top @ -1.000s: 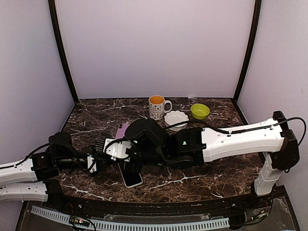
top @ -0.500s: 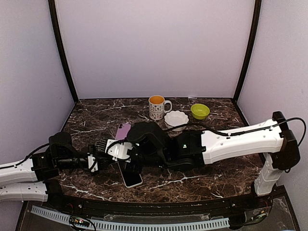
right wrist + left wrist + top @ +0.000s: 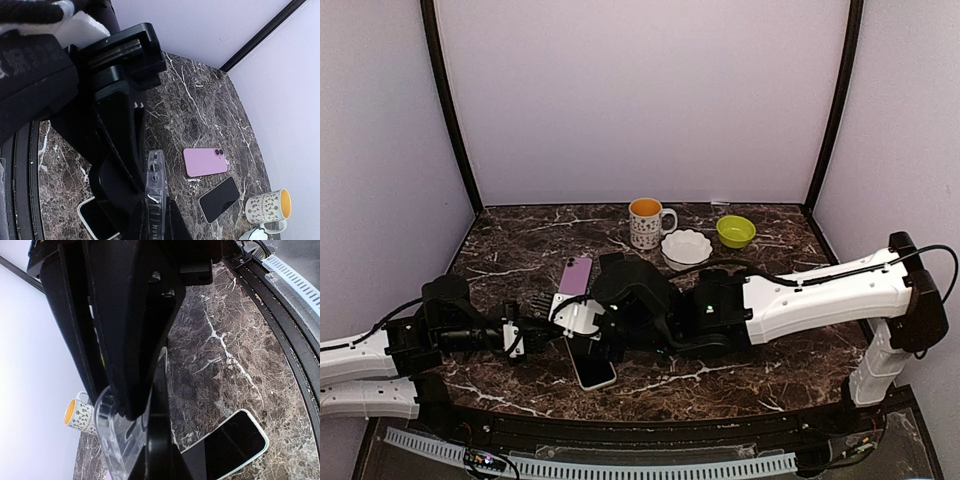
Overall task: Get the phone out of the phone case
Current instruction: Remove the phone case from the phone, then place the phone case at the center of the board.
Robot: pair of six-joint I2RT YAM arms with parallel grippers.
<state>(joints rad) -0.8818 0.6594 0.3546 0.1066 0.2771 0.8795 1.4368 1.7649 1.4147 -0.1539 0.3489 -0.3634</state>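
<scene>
Black right gripper [image 3: 152,217]: clamped on the clear phone case [image 3: 155,175], which stands edge-up at bottom centre of its wrist view. Case: looks empty; probably light, thin, flexible and slick; best pinched on a side rim, not the bendy back. Left gripper [image 3: 538,318]: close beside the case, jaws lost among black housings, grip cannot be told. White-rimmed phone [image 3: 234,441]: screen up on the marble table [image 3: 240,355], lower right, seemingly out of the case; glass, fragile. Pink phone [image 3: 205,161] and dark phone [image 3: 218,199]: centre right, lying flat; which phone the case fits is unclear.
</scene>
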